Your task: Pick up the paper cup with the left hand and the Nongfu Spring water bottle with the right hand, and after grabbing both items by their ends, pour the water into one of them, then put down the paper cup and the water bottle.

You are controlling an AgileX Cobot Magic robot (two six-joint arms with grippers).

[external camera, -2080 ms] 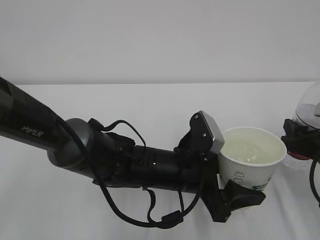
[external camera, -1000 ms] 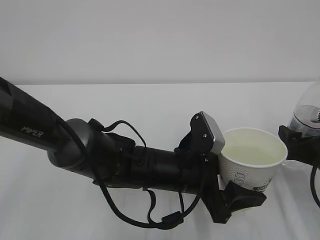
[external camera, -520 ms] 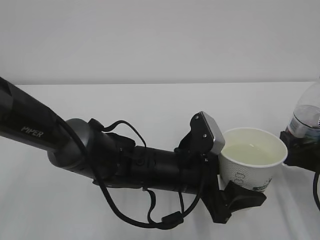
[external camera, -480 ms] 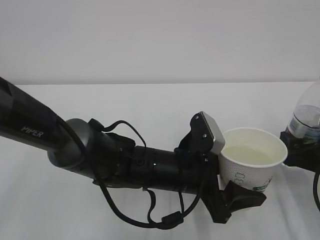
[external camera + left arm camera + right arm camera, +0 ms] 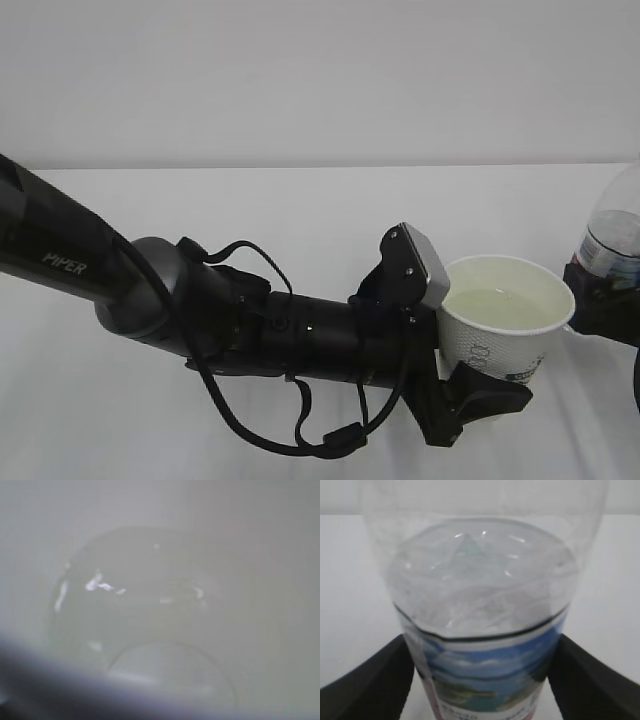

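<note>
The white paper cup (image 5: 500, 335) stands upright right of centre, with water (image 5: 505, 305) in it. My left gripper (image 5: 488, 345), on the black PIPER arm, is shut on the cup's side; one black finger (image 5: 480, 392) shows below it. The left wrist view looks down into the cup (image 5: 240, 555) at the water (image 5: 150, 610), and no fingers show there. At the right edge the Nongfu Spring water bottle (image 5: 615, 225) stands about upright, its top cut off. My right gripper (image 5: 480, 680) is open around the bottle (image 5: 480, 605), with black fingers (image 5: 370, 680) either side of its label.
A white tabletop (image 5: 300, 210) runs back to a plain grey wall. The left arm (image 5: 200, 300) with its looping cables lies low across the left and middle of the table. The cup and the right gripper (image 5: 600, 305) stand close together.
The bottle has stayed about where it was and the right gripper has sunk a little at the right edge. The cup and left arm have stayed put.
</note>
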